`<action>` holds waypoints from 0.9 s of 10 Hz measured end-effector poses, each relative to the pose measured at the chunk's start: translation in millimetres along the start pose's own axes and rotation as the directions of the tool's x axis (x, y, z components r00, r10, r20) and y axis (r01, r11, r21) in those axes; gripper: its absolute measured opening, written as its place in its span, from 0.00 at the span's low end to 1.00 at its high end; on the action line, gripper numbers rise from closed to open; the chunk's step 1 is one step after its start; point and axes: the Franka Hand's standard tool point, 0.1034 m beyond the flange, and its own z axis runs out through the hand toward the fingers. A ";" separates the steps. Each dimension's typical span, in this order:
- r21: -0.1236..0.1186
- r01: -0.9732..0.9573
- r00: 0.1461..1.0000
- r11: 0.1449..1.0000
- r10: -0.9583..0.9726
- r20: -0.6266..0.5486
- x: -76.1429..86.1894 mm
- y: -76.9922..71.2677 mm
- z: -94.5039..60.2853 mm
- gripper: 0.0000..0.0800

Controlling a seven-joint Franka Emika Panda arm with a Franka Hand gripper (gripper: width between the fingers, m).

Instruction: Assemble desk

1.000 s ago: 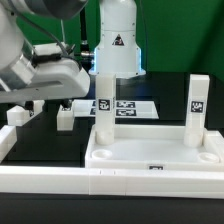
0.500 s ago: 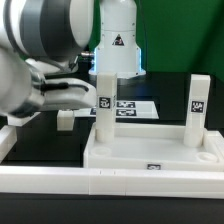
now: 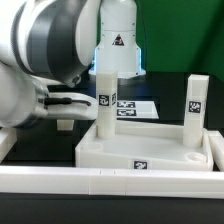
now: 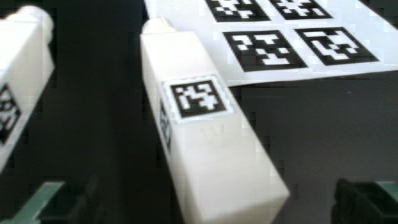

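Evidently the step in hand is picking up another leg: the end effector (image 4: 205, 200) hangs with its two dark fingers spread wide, one on either side of a long white plastic block leg (image 4: 199, 120) that lies flat on the black bench (image 4: 98, 150), and nothing is gripped yet. To do this well, I judge the fingers should come down square to the leg's long sides and close near its square black-and-white tag (image 4: 192, 98), not at one end, so the block does not swing when lifted. The large white plastic tray-like tabletop (image 3: 110, 158) sits mid-scene, with one white upright leg (image 3: 105, 95) standing in it toward the exterior view's left and a second upright leg (image 3: 196, 105) toward its right. Another white tagged leg (image 4: 18, 80) lies beside the target, so one finger must drop into the gap between them. The marker board (image 4: 285, 35) lies past the leg's far end, and a long white border rail (image 3: 100, 185) runs before the tabletop.
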 end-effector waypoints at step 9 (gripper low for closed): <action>-0.005 -0.002 1.000 1.000 0.002 0.008 3.5 -2.6 25.9 0.81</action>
